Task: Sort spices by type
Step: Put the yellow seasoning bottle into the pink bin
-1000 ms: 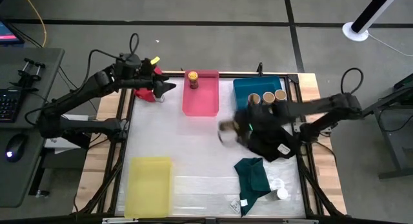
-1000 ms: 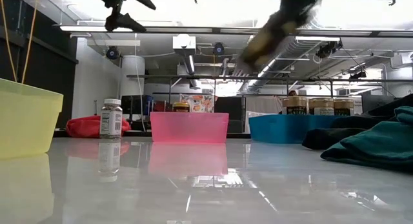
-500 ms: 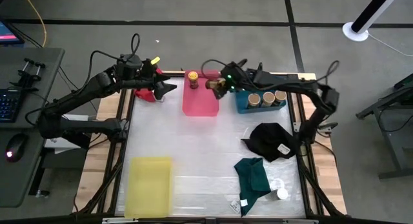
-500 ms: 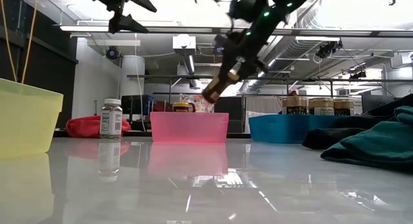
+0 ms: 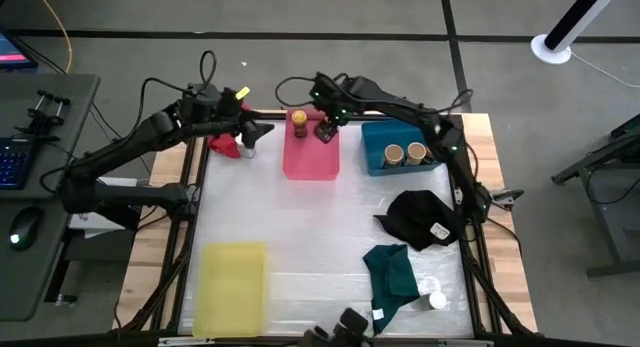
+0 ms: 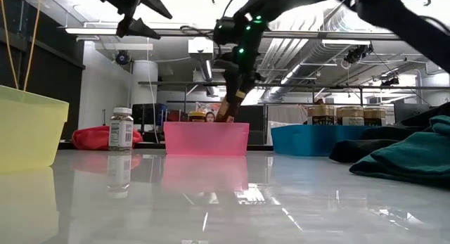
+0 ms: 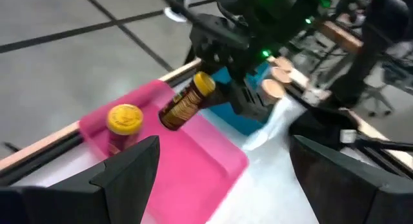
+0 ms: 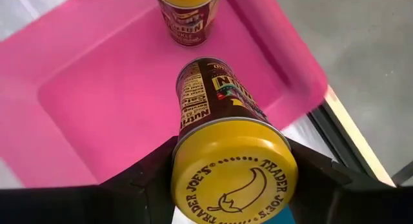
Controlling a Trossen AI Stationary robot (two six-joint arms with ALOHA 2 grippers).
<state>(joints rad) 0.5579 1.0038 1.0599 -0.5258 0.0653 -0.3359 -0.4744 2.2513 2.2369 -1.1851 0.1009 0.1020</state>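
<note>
Yellow-lidded jar sits tilted, pinched at its lid end between the right gripper fingers, over the far end of the pink tray. Second yellow-lidded jar stands upright inside that tray, just beside the held one (apart, not touching). Teal tray to the right holds tan-lidded jars; two tops show clearly, a third is possibly hidden under the arm. Left gripper hovers with fingers spread above the white-lidded jar, which stands near the red cloth. Another white-lidded jar lies by the green cloth. Black cloth lies nearby, and the yellow tray is near-left.
</note>
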